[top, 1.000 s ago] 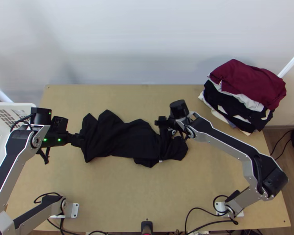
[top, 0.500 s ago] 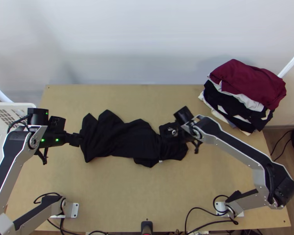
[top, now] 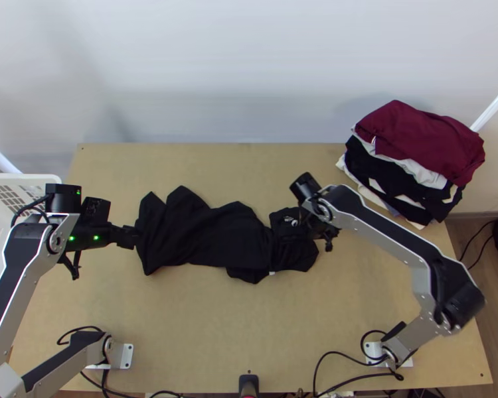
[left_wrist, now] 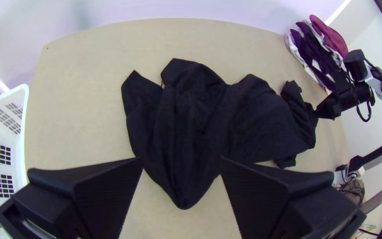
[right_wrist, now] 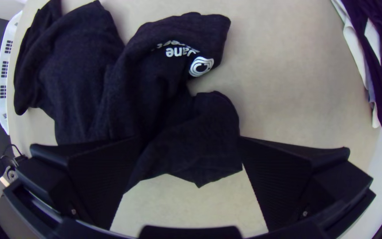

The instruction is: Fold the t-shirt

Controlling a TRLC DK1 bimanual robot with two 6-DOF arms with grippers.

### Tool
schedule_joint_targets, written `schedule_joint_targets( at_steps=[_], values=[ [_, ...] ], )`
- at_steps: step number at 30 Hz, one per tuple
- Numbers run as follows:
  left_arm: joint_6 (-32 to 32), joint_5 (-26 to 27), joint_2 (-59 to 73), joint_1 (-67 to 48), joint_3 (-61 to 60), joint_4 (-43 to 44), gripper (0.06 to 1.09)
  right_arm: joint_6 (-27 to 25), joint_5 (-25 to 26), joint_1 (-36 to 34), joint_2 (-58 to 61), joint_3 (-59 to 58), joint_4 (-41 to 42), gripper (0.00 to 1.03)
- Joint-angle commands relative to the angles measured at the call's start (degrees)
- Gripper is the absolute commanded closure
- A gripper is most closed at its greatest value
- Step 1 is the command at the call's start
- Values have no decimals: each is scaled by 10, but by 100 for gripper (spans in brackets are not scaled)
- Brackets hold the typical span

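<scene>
Right now I have the black t-shirt (top: 212, 235) lying bunched and creased across the middle of the desk (top: 249, 318), white print (right_wrist: 189, 57) showing on its right part. My left gripper (top: 133, 237) is spread open at the shirt's left end, and my right gripper (top: 315, 229), also open with nothing between its fingers that I can see pinched, is over the right end. I see a white basket (top: 23, 178) at the far left and a clothes pile (top: 421, 142), burgundy on top, at the far right.

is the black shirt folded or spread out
Neither: the shirt lies bunched in a long heap, with uneven edges and creases, corners poking out and no neat fold.
</scene>
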Motion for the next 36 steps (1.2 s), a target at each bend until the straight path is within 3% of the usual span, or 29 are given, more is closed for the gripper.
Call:
schedule_joint_targets(
  at_steps=[1,7,9,13,14,21,23,30,36],
  values=[
    [13,3,-13,6,4,-10,24,14,-3,4,20,10,-15,5],
    [13,3,-18,9,-2,-10,24,16,-3,0,44,8,-16,17],
    [13,3,-18,9,-3,-10,24,16,-3,0,49,5,-18,39],
    [13,3,-20,9,2,-14,24,11,-4,0,37,-5,-16,97],
    [13,3,-21,9,2,-14,24,8,-4,0,27,-10,-11,100],
    [0,3,-10,-11,26,-21,24,-5,-1,-30,-60,-42,-6,100],
    [-9,-20,10,-50,41,-22,24,-7,-1,-39,-87,-62,-6,100],
    [-53,-102,166,-197,184,-15,24,-12,-3,-46,-122,-114,-26,100],
    [-60,-120,340,-272,306,9,24,-11,-6,-42,-128,-118,-27,100]
  ],
)
